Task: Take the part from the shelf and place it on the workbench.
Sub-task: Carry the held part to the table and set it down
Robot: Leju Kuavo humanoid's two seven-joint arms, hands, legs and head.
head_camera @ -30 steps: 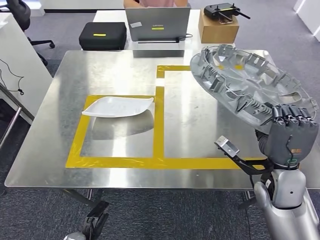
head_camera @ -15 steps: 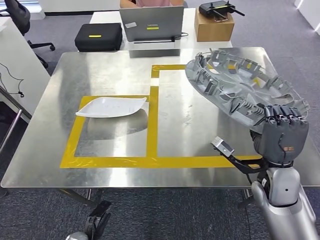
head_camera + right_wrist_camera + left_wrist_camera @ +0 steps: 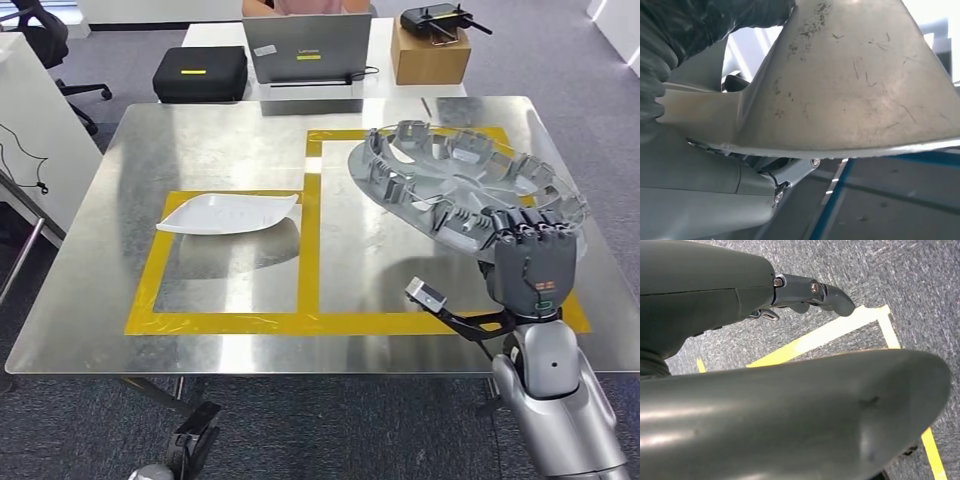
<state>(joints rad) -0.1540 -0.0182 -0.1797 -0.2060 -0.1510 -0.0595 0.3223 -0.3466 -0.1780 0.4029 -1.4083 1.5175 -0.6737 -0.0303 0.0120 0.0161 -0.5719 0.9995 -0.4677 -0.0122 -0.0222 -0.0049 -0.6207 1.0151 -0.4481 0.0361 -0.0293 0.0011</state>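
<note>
From the head view, the right hand (image 3: pixel 534 268) grips with its fingers (image 3: pixel 528 226) the near rim of one grey wheel cover (image 3: pixel 460 185), tilted over the right taped square of the metal surface (image 3: pixel 226 140). One white plate (image 3: pixel 226 213) lies in the left square. The right wrist view shows the cover's scratched smooth face. The left hand (image 3: pixel 753 340) hangs over carpet, fingers open, holding nothing.

**Part lower over the right-hand square**

You've brought the right hand (image 3: pixel 533 268) in and down: the grey part (image 3: pixel 462 187) it grips now sits lower and flatter, further left above the workbench (image 3: pixel 226 140), over the yellow tape (image 3: pixel 311 245) outline. The head view itself has shifted slightly too.
</note>
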